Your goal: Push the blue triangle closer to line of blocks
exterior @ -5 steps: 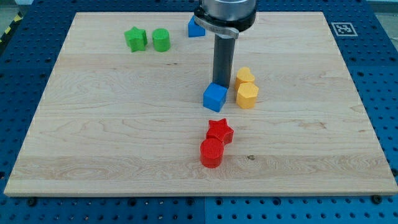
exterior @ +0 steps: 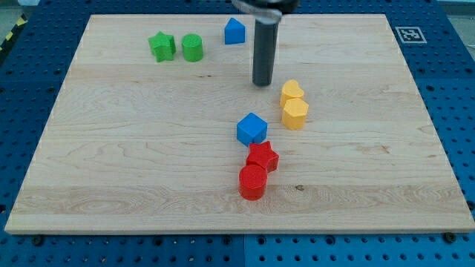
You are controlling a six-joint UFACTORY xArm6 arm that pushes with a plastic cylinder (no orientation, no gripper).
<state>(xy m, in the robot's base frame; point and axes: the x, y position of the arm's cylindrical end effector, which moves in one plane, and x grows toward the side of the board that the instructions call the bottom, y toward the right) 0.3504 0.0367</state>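
The blue triangle sits near the view's top edge of the wooden board. My tip rests on the board below and to the right of it, apart from every block. A blue cube lies lower down, touching the red star. A red cylinder lies just below the star; these three form a short line. A yellow heart and a yellow hexagon stand to the right of my tip.
A green star and a green cylinder sit at the view's top left. A printed marker is at the board's top right corner. Blue perforated table surrounds the board.
My tip has moved up the view, away from the blue cube. The blue cube now lies lower, against the red star. The other blocks have not moved.
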